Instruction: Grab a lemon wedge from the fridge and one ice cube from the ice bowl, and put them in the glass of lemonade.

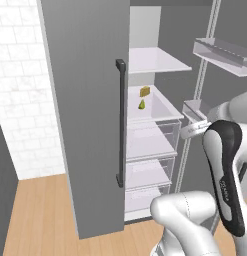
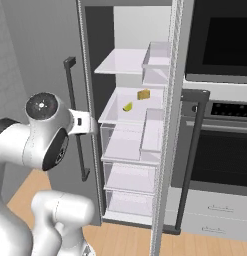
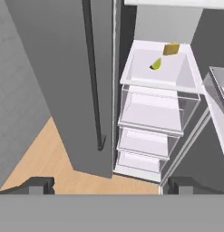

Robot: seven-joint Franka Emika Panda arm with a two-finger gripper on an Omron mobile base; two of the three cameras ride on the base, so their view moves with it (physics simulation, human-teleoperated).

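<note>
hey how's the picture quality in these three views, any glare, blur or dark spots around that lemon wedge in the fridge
Left base view: sharp and evenly lit, no glare; the lemon wedge is tiny but distinct beside the tan block. Right base view: flat light, and the fridge back wall looks bright. Hand view: no blur; wedge clear on the white shelf, tool tips dark.

You see a grey fridge (image 1: 87, 100) with a dark bar handle (image 1: 120, 122) and white shelves (image 3: 156, 74). The lemon wedge (image 3: 155, 64) is yellow-green; at its one o'clock sits a tan-yellow block (image 3: 171, 48). The floor (image 1: 40, 215) is light wood-grain, the wall (image 1: 20, 90) white brick-patterned.
</note>
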